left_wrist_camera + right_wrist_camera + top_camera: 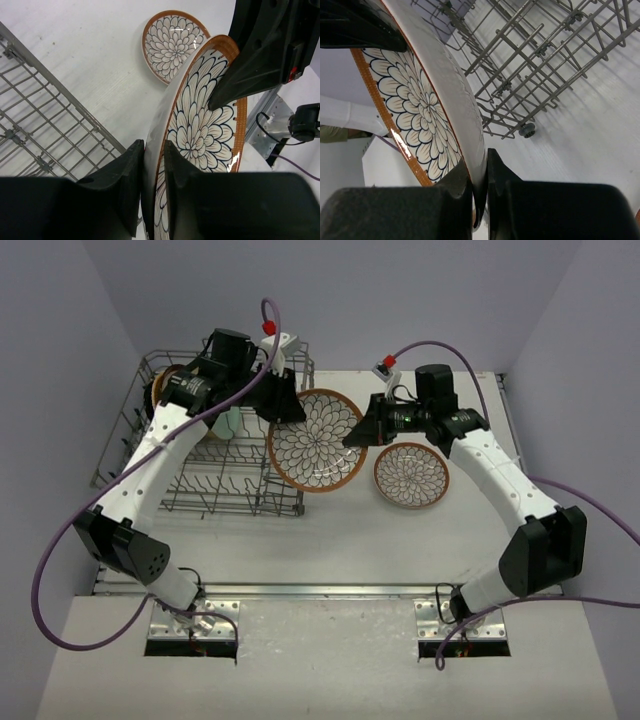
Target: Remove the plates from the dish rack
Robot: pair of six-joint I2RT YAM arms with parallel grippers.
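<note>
Large petal plate (317, 443) was outside the dish rack (215, 488), just beside its right side and over the table (330, 540), with its patterned face turned up toward the overhead camera. Left gripper (152, 150) was opening to let go of the plate's left rim, one finger on each face. Right gripper (479, 167) was clamped on the opposite rim, jaws nearly together with only the plate edge between them. A smaller petal plate (411, 475) lay flat on the table near the right gripper, apart from the held plate. In the rack, a mint-green plate (228, 423) stood partly hidden behind the left arm. A tan plate (160, 388) showed at the far-left corner.
</note>
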